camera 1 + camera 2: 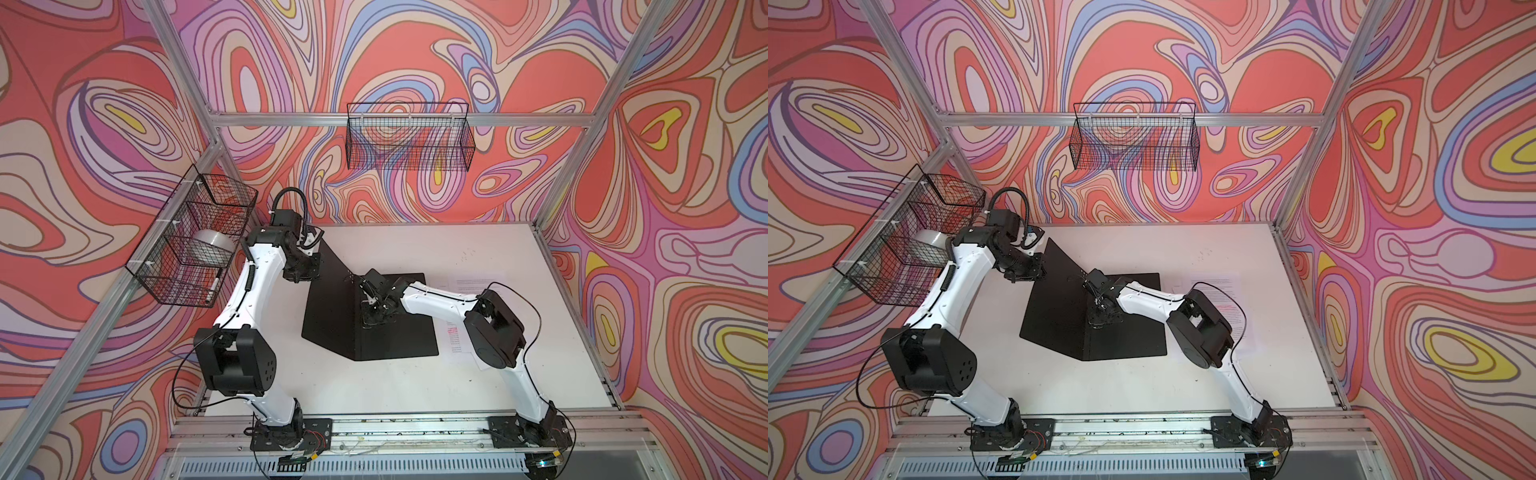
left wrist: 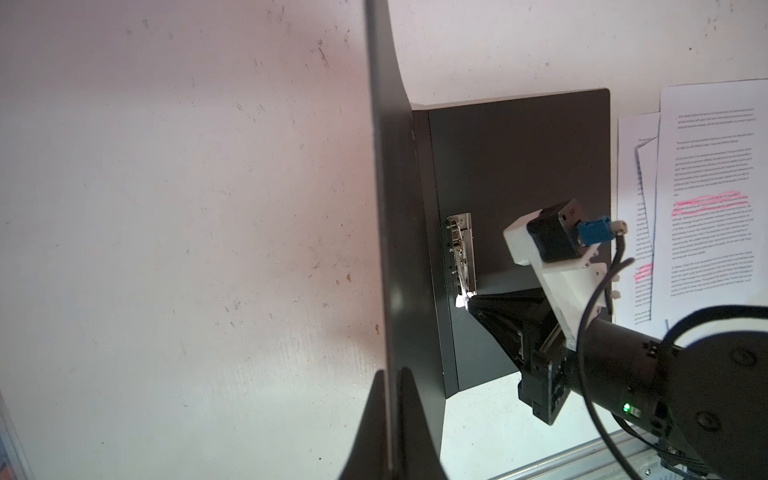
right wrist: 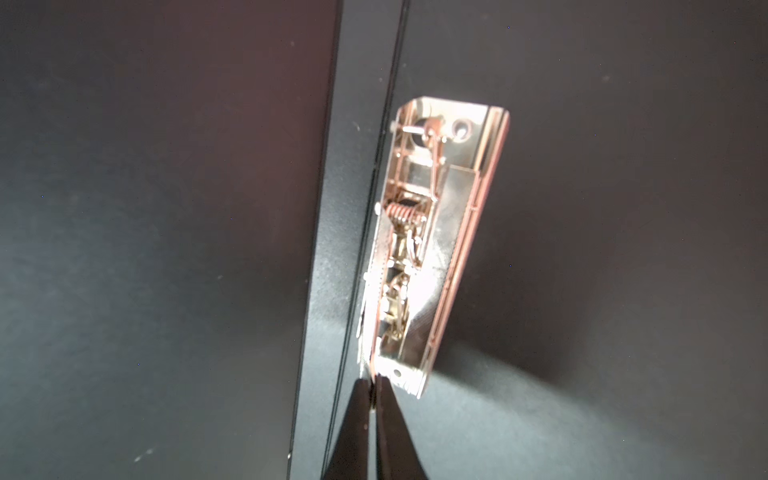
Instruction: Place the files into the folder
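The folder (image 1: 399, 336) (image 1: 1129, 336) lies open in the middle of the table, black inside up. Its left cover (image 2: 390, 208) stands raised, and my left gripper (image 2: 392, 372) (image 1: 318, 251) is shut on that cover's edge. The metal clip (image 3: 428, 232) (image 2: 461, 257) sits beside the spine on the flat half. My right gripper (image 3: 374, 380) (image 1: 372, 309) (image 1: 1100, 309) is shut on the near end of the clip. The files (image 2: 706, 187) (image 1: 478, 282) (image 1: 1217, 282), white sheets with pink highlights, lie on the table right of the folder, partly under my right arm.
A wire basket (image 1: 195, 241) on the left wall holds a tape roll (image 1: 212, 245). Another wire basket (image 1: 409, 137) hangs on the back wall. The white table (image 1: 415, 249) ends at an aluminium rail (image 1: 415, 428) in front, where both arm bases stand.
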Robot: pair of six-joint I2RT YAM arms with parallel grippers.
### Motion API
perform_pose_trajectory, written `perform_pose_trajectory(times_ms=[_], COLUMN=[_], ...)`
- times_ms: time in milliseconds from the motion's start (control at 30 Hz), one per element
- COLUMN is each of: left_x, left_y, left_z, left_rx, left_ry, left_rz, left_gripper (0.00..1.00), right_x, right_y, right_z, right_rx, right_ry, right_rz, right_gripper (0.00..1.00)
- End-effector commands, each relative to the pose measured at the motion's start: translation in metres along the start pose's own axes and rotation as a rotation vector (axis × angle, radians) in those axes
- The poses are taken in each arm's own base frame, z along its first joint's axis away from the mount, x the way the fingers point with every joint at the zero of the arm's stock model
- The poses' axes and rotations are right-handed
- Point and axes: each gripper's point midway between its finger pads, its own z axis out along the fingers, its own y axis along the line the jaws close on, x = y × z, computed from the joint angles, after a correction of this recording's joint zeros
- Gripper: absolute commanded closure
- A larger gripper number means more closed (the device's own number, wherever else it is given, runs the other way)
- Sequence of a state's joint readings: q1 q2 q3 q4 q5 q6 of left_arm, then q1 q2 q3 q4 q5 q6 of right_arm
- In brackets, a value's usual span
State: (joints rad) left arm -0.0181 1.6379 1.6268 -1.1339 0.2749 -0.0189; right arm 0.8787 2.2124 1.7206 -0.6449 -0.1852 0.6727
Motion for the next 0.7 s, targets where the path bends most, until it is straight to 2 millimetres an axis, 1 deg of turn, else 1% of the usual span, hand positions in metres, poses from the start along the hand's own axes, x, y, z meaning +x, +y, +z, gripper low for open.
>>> perform_pose_trajectory(times_ms=[0,133,333,433,500,667], left_x=[0.006,0.006,0.006,0.006,0.005,0.004], left_y=[0.010,0.010,0.009,0.010,0.009,0.013], left_z=[0.000,0.001,0.004,0.005,0.005,0.011], left_rx=[-0.032,-0.028,-0.021,-0.020,-0.019,-0.030], left_ry=[0.023,0.024,0.030,0.032,0.029,0.030], left_rz=[0.011,0.009,-0.002,-0.003,-0.003,-0.007], left_gripper=[1.00,1.00,1.00,1.00,1.00,1.00], right_x=[0.000,-0.010,-0.029,-0.037,-0.042,-0.061], right_y=[-0.018,-0.002,0.028,0.037,0.042,0.052], right_z=[-0.013,-0.023,-0.042,-0.047,-0.052,-0.070], right_rx=[0.092,0.038,-0.061,-0.084,-0.095,-0.105], right_ry=[-0.005,-0.035,-0.095,-0.115,-0.134,-0.215], right_rz=[-0.022,-0.038,-0.067,-0.080,-0.087,-0.107], right_gripper=[1.00,1.00,1.00,0.97,0.93,0.89])
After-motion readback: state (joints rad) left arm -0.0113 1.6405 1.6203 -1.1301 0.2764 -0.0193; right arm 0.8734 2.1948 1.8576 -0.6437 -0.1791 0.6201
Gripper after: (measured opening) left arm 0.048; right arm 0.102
